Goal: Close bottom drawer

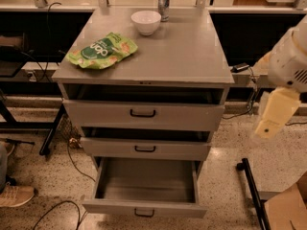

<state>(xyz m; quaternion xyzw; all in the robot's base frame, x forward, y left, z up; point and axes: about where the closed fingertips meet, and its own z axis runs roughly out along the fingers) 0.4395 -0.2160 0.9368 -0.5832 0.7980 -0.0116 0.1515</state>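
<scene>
The bottom drawer (144, 208) of the grey cabinet is pulled far out. Its low front panel carries a small black bar handle (144, 213), and its deep grey box (146, 183) looks empty. My gripper (271, 115), cream-coloured under the white arm (290, 61), hangs at the right of the cabinet. It is level with the top drawer, well above and to the right of the bottom drawer, and touches nothing.
The top drawer (144, 114) and middle drawer (144, 149) stand slightly out. On the cabinet top are a green bag (101, 50), a white bowl (146, 22) and a metal can (163, 3). A black frame (252, 190) and a cardboard box (288, 210) stand at the lower right. Cables (57, 210) and a shoe (17, 195) lie at the lower left.
</scene>
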